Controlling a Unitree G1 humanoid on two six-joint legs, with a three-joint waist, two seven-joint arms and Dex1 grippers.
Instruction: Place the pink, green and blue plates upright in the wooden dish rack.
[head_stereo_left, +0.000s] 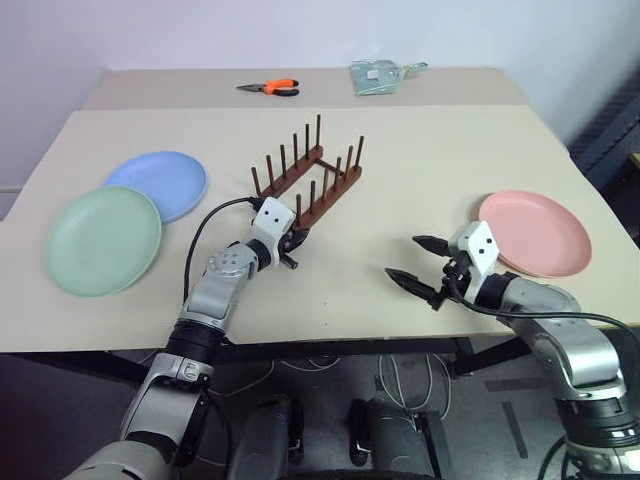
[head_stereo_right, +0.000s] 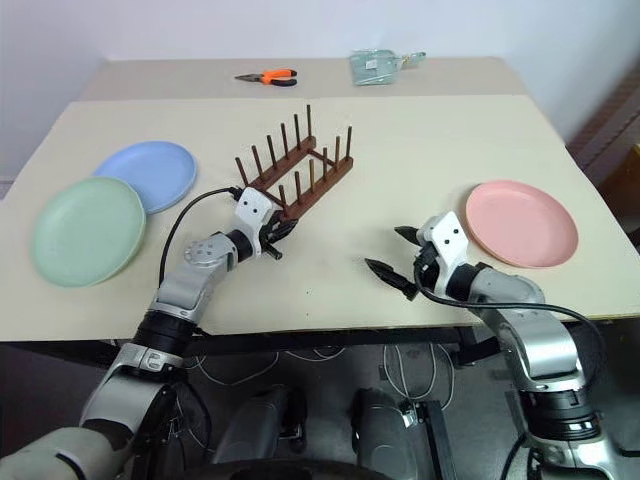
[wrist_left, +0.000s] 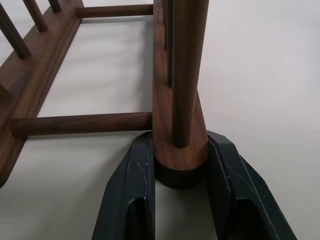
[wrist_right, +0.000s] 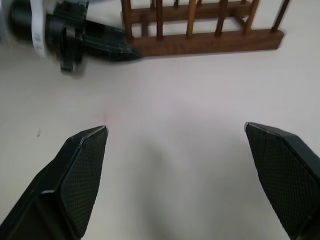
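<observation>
1. Right gripper (head_stereo_left: 413, 262): nearest us, low over bare tabletop at about 5 o'clock from the rack. Jaws spread wide with nothing between them. We judge it is moving to grip the right end of the rack.

2. Left gripper (wrist_left: 181, 172): reaching to the near end of the wooden dish rack (head_stereo_left: 310, 178). Its two black fingers (wrist_left: 131, 185) sit either side of the rounded end of one base rail, pressed to the wood; we count the jaws as closed on that rail. We judge the grip is meant to steady or reposition the rack before any plate goes in, since the rack lies slantwise to the table edge.

3. Pink plate (head_stereo_left: 535, 232): flat on the table, at 3 o'clock from the right gripper and just beside that wrist. It is not yet racked, and we judge the right arm the natural one to take it.

4. Green plate (head_stereo_left: 102, 240): flat near the table's left edge, at about 8 o'clock from the rack and well apart from it.

5. Blue plate (head_stereo_left: 158, 183): flat, at 1 o'clock from the green plate, which overlaps its near rim. Both lie on the left arm's side.

6. Wooden dish rack: mid-table, every peg slot vacant.

7. Orange-handled pliers (head_stereo_left: 270, 88): far side of the table (head_stereo_left: 430, 160), at 12 o'clock from the rack.

8. Clear packet (head_stereo_left: 378, 76): at 3 o'clock from the pliers. We judge neither belongs to the job.
</observation>
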